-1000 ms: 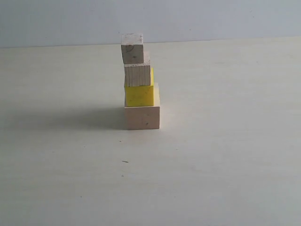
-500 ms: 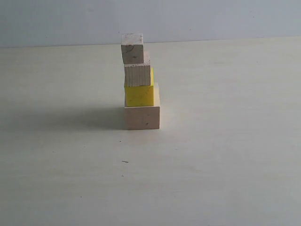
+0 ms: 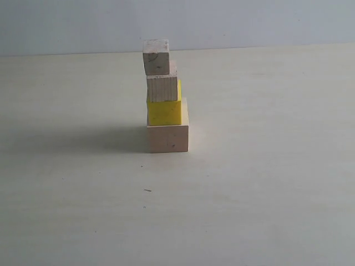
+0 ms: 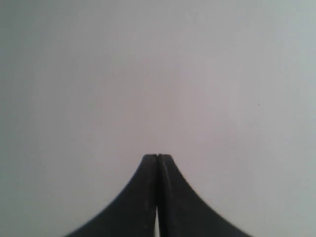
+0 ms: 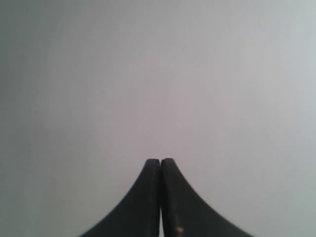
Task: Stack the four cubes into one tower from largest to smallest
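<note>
Now we see the tower (image 3: 165, 97) mid-frame, pale/yellow/pale/pale btm to top, left gripper (image 4: 157, 157) & right gripper (image 5: 160, 160) w/ tips pressed together.

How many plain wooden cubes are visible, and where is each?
3. The large pale wooden cube is at the bottom, the medium wooden cube sits on the bright yellow cube, the small wooden cube is on top.

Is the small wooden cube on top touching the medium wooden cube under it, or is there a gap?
Touching. The exterior view shows the small wooden cube sitting directly on the medium wooden cube, offset slightly to the left, with no gap between them.
</note>
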Controlling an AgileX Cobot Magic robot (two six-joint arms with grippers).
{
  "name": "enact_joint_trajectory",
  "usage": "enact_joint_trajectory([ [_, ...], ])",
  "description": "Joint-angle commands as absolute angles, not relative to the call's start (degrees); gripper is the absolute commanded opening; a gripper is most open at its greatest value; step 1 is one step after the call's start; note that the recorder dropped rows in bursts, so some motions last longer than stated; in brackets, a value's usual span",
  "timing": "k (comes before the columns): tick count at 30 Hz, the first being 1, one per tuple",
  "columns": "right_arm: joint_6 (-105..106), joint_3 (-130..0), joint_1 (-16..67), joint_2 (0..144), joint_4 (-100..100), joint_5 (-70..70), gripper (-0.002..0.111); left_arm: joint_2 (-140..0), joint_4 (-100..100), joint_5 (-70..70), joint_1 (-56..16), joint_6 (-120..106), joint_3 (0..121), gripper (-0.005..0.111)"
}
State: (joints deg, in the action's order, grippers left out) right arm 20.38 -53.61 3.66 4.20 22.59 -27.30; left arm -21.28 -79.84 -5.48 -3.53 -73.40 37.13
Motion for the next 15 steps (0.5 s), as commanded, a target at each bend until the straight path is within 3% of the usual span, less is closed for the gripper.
enact_joint_trajectory([
  [1, 20.3, -53.5, 3.4, 4.0, 22.3, -27.4, 0.000, -18.2, -80.2, -5.8, -1.8, -73.1, 36.8, 0.000],
  [15, 20.3, -53.5, 3.4, 4.0, 22.5, -27.4, 0.000, -12.0, -63.4, -1.2, -0.5, -76.9, 36.1, 0.000],
])
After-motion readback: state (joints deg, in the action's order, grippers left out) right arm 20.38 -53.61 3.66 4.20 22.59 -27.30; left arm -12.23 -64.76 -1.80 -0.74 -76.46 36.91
